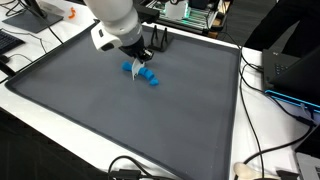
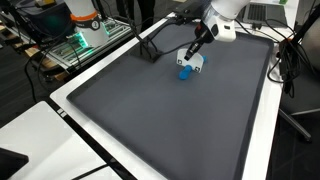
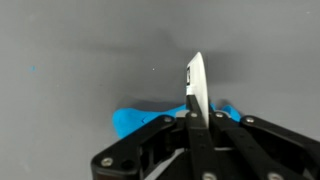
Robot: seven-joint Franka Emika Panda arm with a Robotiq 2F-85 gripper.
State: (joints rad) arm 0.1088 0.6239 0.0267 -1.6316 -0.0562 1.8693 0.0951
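Clamps a thin white piece in the gripper, upper middle of frame in an exterior view. Jaws narrow, shut on the piece. Shows in wrist view as black fingers converging at bottom centre, pressed to both faces of the white piece, w/ the piece sticking up from betw. them like a slim blade, slightly tilted. Points down toward a grey mat.

Lying on the mat right by the piece's tip: a blue toy, small, lumpy, flat on the surface. In wrist view, spread across lower middle behind the fingers, w/ blue toy peeking out left & right of them. In an exterior view, upper right of centre: blue toy just below-left of white piece & gripper. Can't tell whether piece & toy touch or sit just apart.

Around the mat: white table as a rim on the visible sides. Black cables at bottom edge of frame. Toward top of frame, near mat's far edge, a black stand; beyond it, upper left, a box w/ green lights.
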